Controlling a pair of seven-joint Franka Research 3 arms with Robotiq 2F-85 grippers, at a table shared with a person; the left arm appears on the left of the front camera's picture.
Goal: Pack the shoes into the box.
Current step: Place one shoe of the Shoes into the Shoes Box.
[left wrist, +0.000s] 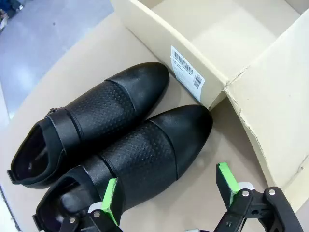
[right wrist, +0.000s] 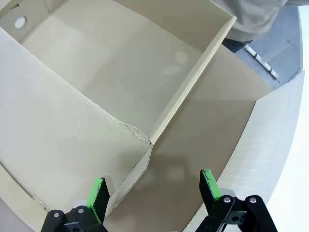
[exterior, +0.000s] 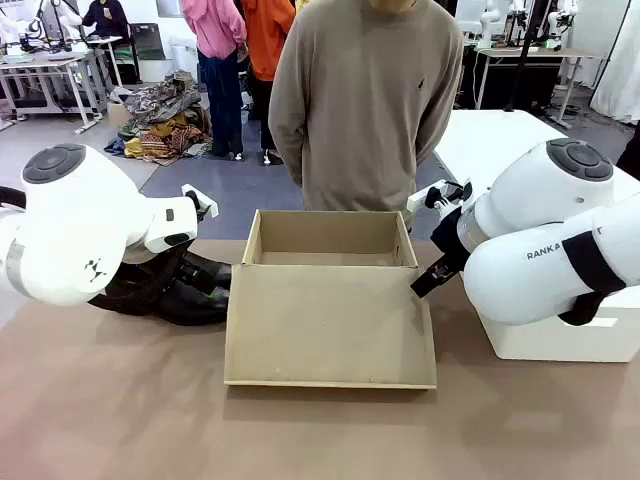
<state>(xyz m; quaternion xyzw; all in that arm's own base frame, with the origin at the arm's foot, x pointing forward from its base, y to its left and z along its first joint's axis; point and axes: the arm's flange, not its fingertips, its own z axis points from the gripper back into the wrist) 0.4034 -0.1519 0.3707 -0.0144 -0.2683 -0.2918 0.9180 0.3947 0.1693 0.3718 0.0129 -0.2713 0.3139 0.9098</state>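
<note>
Left wrist view: left hand (left wrist: 169,186), like right hand (right wrist: 153,186), spread wide, empty, by shoes (left wrist: 120,125).

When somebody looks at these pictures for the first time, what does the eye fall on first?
The tan box sits open and empty mid-table, its lid lying flat toward the robot. Beside its labelled end lies a pair of glossy black shoes, with the left end effector open over them. A person stands behind the box.
</note>
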